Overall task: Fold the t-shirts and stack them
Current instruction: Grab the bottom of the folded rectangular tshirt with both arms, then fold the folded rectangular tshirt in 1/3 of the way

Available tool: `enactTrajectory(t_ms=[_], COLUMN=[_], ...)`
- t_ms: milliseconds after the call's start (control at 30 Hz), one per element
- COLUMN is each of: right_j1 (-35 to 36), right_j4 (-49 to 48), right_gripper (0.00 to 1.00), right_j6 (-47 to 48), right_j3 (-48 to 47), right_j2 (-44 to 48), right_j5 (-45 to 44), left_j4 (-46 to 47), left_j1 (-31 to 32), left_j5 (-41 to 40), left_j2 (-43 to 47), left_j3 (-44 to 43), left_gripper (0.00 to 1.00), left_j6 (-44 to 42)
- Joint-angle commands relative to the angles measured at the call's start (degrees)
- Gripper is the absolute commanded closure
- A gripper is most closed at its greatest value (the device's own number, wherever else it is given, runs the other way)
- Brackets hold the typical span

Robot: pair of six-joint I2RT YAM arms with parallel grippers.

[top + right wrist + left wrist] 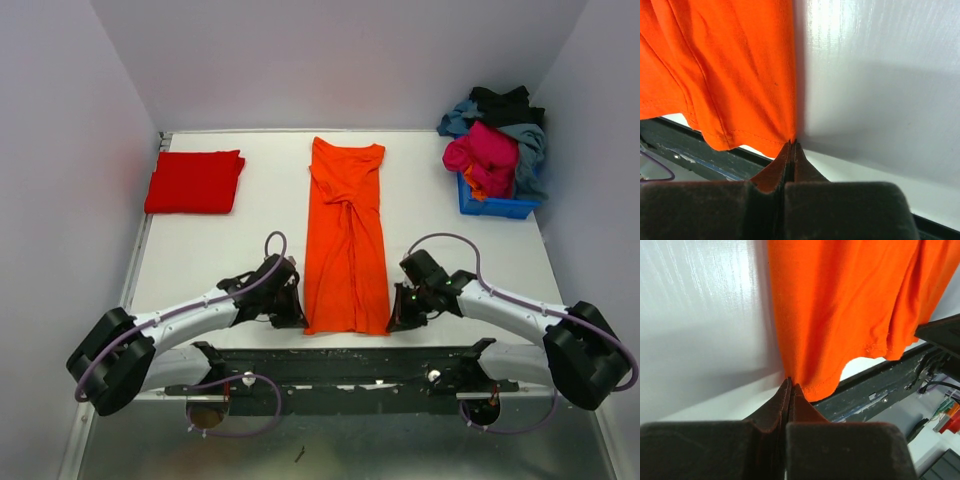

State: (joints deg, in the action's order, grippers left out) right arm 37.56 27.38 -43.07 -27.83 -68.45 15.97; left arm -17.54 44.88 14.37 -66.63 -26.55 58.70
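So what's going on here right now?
Both arms are on the orange shirt, which lies mid-table folded into a long strip. The left gripper and right gripper are each shut on a near corner. A folded red shirt sits far left; more shirts wait in the bin far right.

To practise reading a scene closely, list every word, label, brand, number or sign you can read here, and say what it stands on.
None can be read.
The orange shirt, red shirt, bin and table show no print.
The small coloured parts below the table edge in the left wrist view are too blurred to tell whether they carry any text.
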Motion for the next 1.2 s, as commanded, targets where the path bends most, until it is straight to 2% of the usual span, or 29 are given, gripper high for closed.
enactTrajectory(t_ms=[0, 267, 400, 567, 767, 1000, 1167], right_j1=[0.4, 0.4, 0.1, -1.2, -5.6, -10.4, -14.1], right_j4=[5.0, 11.7, 13.8, 13.8, 12.9, 11.7, 11.5], right_gripper=[0.99, 0.99, 0.99, 0.99, 0.99, 0.99, 0.99], right_j6=[0.5, 2.1, 4.3, 7.1, 10.4, 13.5, 14.7], right_j3=[-1.6, -9.0, -15.0, -24.3, -35.3, -46.6, -52.5], right_j2=[2.0, 5.6, 3.9, -2.9, -11.9, -24.1, -30.2], right_j5=[-0.5, -1.8, -5.4, -10.2, -14.0, -14.2, -14.7], left_j4=[-6.3, -9.5, -8.6, -6.5, -1.0, 3.5, 3.1], left_j1=[0.4, -0.9, -4.4, -9.6, -17.0, -20.6, -21.2], left_j5=[-1.4, -1.2, 0.0, -0.6, 0.8, -0.5, -1.4], left_j2=[3.3, 6.0, 5.3, -1.7, -10.6, -21.2, -29.7], left_j3=[-4.0, -9.0, -12.6, -21.5, -28.9, -37.2, -44.6], left_gripper=[1.0, 1.0, 1.0, 1.0, 1.0, 1.0, 1.0], left_j6=[-1.0, -2.4, -5.0, -11.4, -14.8, -16.1, -16.9])
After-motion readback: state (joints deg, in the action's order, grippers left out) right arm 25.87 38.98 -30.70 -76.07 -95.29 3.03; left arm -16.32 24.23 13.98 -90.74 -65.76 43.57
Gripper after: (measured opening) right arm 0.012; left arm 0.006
